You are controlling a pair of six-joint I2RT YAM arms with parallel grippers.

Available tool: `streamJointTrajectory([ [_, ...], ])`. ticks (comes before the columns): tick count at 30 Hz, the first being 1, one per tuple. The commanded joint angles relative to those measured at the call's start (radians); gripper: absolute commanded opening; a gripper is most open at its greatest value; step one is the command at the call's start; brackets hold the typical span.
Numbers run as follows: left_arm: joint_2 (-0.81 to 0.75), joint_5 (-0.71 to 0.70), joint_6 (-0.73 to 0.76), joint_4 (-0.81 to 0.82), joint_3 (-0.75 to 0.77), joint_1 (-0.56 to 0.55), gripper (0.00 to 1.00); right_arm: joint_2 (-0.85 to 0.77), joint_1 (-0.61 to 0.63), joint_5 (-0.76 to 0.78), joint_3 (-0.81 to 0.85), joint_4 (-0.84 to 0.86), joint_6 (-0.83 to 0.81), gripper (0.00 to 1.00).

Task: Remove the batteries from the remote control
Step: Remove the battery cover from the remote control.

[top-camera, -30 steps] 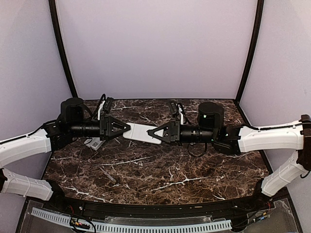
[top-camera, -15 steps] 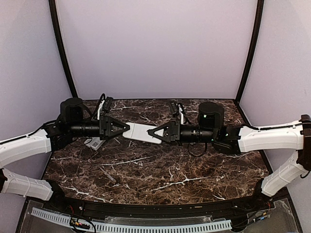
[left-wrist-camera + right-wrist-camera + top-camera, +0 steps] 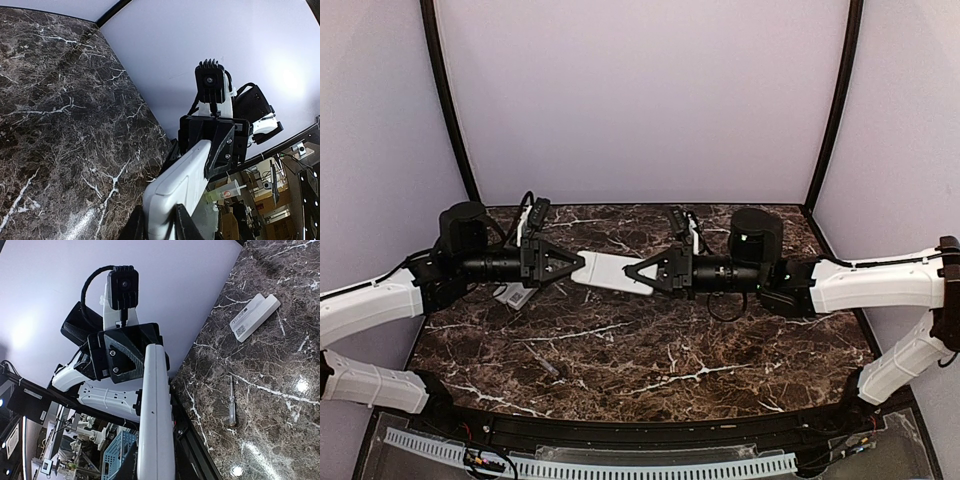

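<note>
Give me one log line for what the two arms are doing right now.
left pincer: shut on remote | right pincer: shut on remote | remote: held between both, above table | batteries: none visible

Shows left gripper (image 3: 582, 266) a touch further left than 1 s ago, with left arm (image 3: 480, 265) drawn back the same small way. Puts right gripper (image 3: 628, 271) very slightly right and up versus 0.5 s ago. Nudges left end of remote control (image 3: 608, 270) marginally left with it. Too small to tell more.
</note>
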Motion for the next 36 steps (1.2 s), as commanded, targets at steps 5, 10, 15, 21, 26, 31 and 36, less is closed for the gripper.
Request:
streamJointTrajectory([
  [5, -0.028, 0.022, -0.048, 0.038, -0.032, 0.010, 0.04, -0.028, -0.027, -0.016, -0.045, 0.120, 0.014, 0.00],
  [10, -0.043, 0.051, -0.095, 0.102, -0.059, 0.030, 0.01, -0.040, -0.042, -0.044, -0.062, 0.137, 0.024, 0.00],
  [15, -0.046, 0.055, -0.100, 0.104, -0.064, 0.032, 0.01, -0.042, -0.044, -0.059, -0.060, 0.146, 0.026, 0.00],
  [21, -0.042, 0.046, -0.091, 0.093, -0.064, 0.034, 0.29, -0.033, -0.044, -0.074, -0.055, 0.155, 0.023, 0.00],
  [26, -0.021, 0.053, -0.062, 0.052, -0.046, 0.032, 0.58, -0.005, -0.044, -0.095, -0.039, 0.159, 0.024, 0.00],
  [31, -0.007, 0.059, -0.038, 0.024, -0.024, 0.032, 0.67, 0.015, -0.043, -0.111, -0.021, 0.166, 0.025, 0.00],
  [36, 0.012, 0.063, -0.029, 0.020, -0.015, 0.021, 0.70, 0.022, -0.042, -0.117, -0.015, 0.167, 0.026, 0.00],
])
